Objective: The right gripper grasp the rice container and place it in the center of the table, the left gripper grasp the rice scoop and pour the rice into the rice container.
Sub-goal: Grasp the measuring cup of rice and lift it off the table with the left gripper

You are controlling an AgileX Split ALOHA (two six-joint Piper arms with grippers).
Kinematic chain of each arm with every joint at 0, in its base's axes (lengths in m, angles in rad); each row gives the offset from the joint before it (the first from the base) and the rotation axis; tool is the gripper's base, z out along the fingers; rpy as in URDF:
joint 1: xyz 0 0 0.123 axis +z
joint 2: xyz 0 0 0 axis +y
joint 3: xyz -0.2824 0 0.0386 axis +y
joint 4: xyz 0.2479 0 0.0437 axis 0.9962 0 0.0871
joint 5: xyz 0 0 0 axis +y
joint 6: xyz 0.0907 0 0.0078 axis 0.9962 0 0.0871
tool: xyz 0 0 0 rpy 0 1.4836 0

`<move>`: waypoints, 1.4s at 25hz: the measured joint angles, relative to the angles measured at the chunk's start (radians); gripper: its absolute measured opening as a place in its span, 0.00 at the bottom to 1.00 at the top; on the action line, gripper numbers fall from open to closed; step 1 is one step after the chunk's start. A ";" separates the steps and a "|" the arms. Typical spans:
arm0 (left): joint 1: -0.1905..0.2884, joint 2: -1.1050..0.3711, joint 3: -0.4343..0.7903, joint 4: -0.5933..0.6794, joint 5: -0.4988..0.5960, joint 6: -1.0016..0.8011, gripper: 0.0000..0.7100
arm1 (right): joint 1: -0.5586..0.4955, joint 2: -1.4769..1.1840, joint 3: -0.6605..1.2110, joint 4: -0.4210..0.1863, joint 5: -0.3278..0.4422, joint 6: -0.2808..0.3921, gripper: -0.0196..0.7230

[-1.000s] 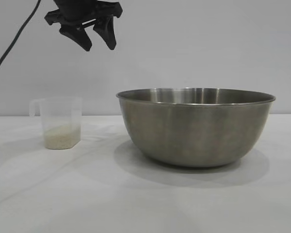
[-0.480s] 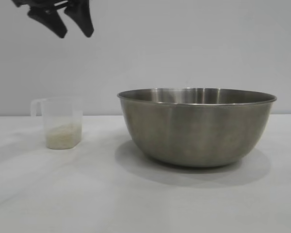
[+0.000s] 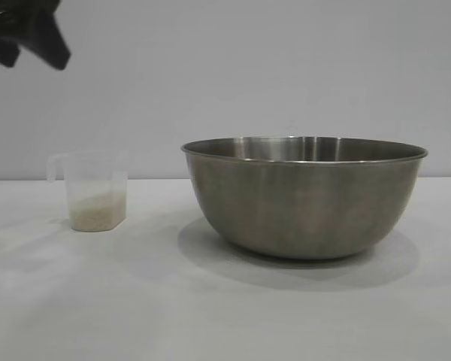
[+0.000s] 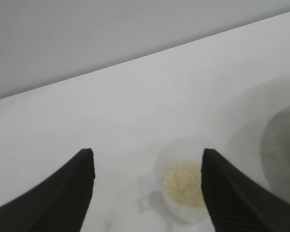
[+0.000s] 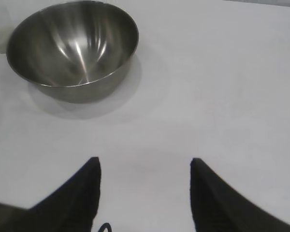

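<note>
The steel rice container (image 3: pixel 304 197) stands on the white table (image 3: pixel 135 308), right of centre, and looks empty in the right wrist view (image 5: pixel 72 48). The clear plastic rice scoop (image 3: pixel 96 189) stands upright to its left, apart from it, with rice (image 3: pixel 98 212) in its bottom. My left gripper (image 3: pixel 37 59) is open and empty, high above the scoop at the upper left edge of the exterior view. In its wrist view the left gripper (image 4: pixel 147 154) is over the scoop (image 4: pixel 181 208) and the rice (image 4: pixel 183 183). My right gripper (image 5: pixel 145 164) is open and empty, well back from the container, out of the exterior view.
A plain grey wall stands behind the table. Bare white cloth (image 5: pixel 222 87) lies between the right gripper and the container. The container's shadow (image 4: pixel 280 145) shows beside the scoop in the left wrist view.
My left gripper has moved up and to the left, from above the gap between scoop and container to the upper left corner. Scoop and container have not moved.
</note>
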 joint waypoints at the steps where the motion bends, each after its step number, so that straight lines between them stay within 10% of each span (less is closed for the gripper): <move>1: 0.000 0.000 0.039 0.000 -0.036 0.000 0.64 | 0.000 -0.013 0.000 0.000 0.000 0.000 0.55; 21: 0.000 0.425 0.185 0.027 -0.702 -0.081 0.64 | 0.000 -0.061 0.002 0.002 0.003 0.002 0.55; 31: 0.000 0.538 0.179 0.027 -0.728 -0.094 0.64 | 0.000 -0.061 0.002 0.002 0.003 0.002 0.55; 35: 0.000 0.558 0.169 0.027 -0.728 -0.094 0.48 | 0.000 -0.061 0.002 0.002 0.003 0.002 0.55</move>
